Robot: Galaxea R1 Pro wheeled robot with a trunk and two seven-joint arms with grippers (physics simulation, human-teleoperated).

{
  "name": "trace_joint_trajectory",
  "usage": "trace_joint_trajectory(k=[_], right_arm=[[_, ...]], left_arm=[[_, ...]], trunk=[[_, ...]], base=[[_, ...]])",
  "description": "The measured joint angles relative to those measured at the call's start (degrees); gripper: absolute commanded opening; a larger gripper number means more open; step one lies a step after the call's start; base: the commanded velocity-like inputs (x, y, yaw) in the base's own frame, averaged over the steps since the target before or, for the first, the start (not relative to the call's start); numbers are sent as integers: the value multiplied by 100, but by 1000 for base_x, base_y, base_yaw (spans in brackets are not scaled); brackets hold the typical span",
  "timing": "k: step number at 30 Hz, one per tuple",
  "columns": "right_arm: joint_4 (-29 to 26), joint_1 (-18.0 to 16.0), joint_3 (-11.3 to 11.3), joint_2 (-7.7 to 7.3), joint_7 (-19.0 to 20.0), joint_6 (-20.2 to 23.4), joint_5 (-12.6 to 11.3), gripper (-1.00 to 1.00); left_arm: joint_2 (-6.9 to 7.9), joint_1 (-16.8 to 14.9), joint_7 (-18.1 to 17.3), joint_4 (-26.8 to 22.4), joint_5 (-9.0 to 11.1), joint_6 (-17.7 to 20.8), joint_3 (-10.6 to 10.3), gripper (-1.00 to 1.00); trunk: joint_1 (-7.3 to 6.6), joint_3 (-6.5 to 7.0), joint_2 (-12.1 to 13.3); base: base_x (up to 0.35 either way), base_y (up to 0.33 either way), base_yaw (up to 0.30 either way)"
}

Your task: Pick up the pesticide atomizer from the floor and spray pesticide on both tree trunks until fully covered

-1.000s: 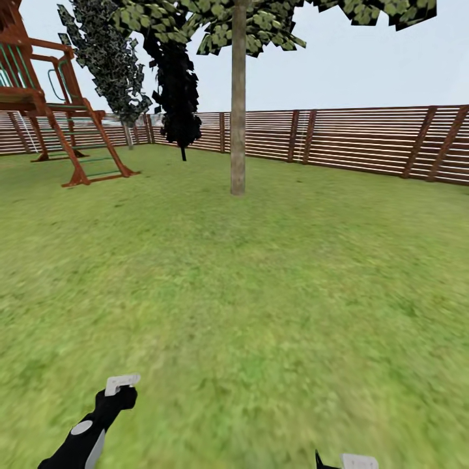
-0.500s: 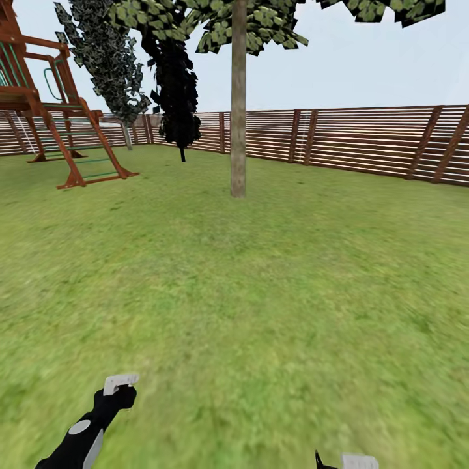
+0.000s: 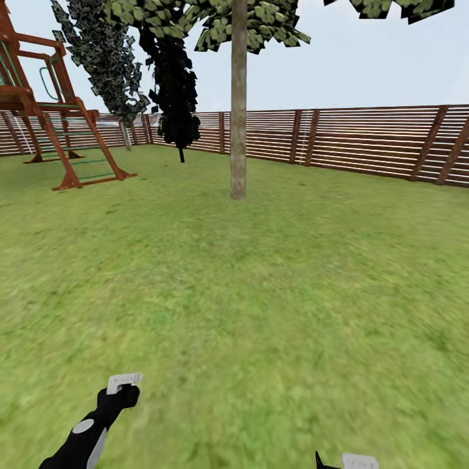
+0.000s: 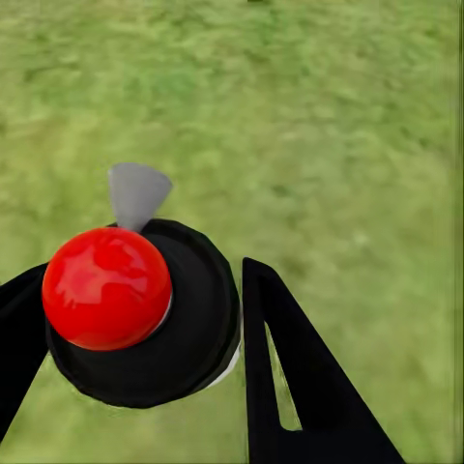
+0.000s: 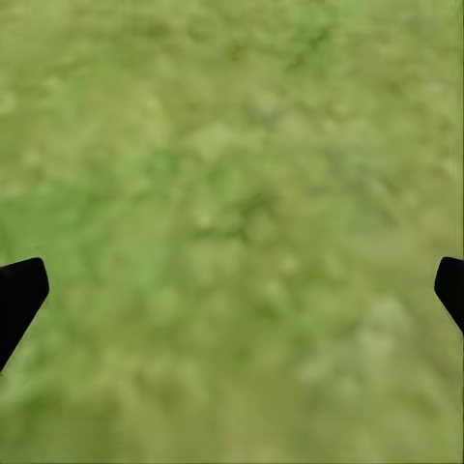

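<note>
My left gripper (image 4: 145, 275) is shut on the pesticide atomizer (image 4: 184, 338), a round dark body with a red ball on it and a grey cone nozzle (image 4: 135, 193) pointing out over the grass. In the head view the left gripper (image 3: 122, 385) hangs low at the left above the lawn. A tree with a thick grey-brown trunk (image 3: 238, 117) stands far ahead, near the middle, well beyond both arms. My right gripper (image 5: 232, 280) is open over bare grass, its fingertips (image 5: 19, 290) wide apart; its tip (image 3: 348, 461) pokes in at the lower edge of the head view.
A red-brown wooden play frame with a ladder (image 3: 58, 124) stands at the far left. Two dark-leaved cone trees (image 3: 174, 85) rise by the brown slat fence (image 3: 365, 140) that rings the lawn (image 3: 260, 293). Open grass stretches between me and the trunk.
The whole head view has shifted slightly: the play frame slid left and the trunk's base sits a little lower. Both arms hold the same pose.
</note>
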Motion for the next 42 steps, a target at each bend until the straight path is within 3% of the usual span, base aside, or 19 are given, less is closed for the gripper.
trace_joint_trajectory(k=[6,9,18,24,42], right_arm=[[-2,0,0,0,0,0,0,100],[0,0,0,0,0,0,0,100],[-1,0,0,0,0,0,0,100],[0,0,0,0,0,0,0,100],[-5,0,1,13,0,0,-4,100]], left_arm=[[-193,-5,2,-89,-2,4,-9,-100],[-216,-5,-4,-92,-3,2,-8,-100],[-211,-5,5,-105,8,-6,4,-100],[-196,-3,31,-519,15,43,40,-100],[-123,4,20,-515,14,28,45,-100]], trunk=[[0,0,0],[0,0,0],[0,0,0],[0,0,0],[0,0,0]], base=[[338,0,0],[338,0,0],[338,0,0],[338,0,0],[338,0,0]])
